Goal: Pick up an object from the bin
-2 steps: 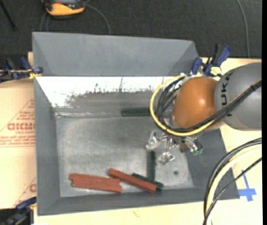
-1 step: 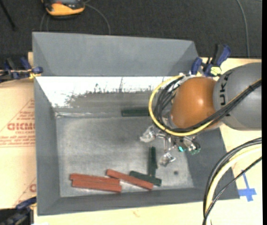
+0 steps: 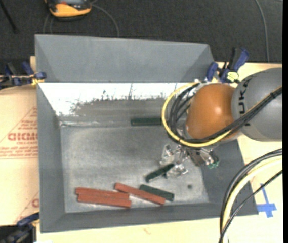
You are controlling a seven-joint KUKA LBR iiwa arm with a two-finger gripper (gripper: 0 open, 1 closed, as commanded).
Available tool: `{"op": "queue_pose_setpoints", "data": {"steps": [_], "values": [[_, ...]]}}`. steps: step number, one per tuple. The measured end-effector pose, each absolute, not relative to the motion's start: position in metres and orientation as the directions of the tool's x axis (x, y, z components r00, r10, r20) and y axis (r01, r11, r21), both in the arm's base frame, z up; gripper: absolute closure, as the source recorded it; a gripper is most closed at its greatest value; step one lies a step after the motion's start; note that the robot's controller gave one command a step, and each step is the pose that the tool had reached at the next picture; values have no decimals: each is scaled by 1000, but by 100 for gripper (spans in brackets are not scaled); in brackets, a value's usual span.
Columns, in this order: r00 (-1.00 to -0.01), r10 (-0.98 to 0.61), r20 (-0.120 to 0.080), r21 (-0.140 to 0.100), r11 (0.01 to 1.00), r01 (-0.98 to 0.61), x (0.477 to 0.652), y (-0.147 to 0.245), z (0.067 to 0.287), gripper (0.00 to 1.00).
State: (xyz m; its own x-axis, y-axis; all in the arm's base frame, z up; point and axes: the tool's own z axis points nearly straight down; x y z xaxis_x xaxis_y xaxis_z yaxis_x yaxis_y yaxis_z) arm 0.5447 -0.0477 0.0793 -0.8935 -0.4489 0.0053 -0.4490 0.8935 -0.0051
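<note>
Dark green stick (image 3: 158, 174): lying aslant near the bin's (image 3: 98, 151) front right corner, one end sitting between the gripper's (image 3: 174, 165) narrow jaws, evidently clamping there for lifting. Red sticks (image 3: 103, 196) are resting along the front wall.

Grey arm (image 3: 262, 105), orange cover (image 3: 209, 110), yellow cables (image 3: 168, 120)

The arm (image 3: 257, 108) (orange-covered wrist, looped cables) reaches in from the right, gripper (image 3: 174, 162) pointing down.
</note>
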Motion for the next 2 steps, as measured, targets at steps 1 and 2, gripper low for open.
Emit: {"op": "queue_pose_setpoints", "data": {"steps": [1, 2], "values": [[-893, -449, 5, -5, 893, -449, 545, -48, 79, 100], [-908, -419, -5, -3, 908, -419, 540, -64, 220, 100]]}}
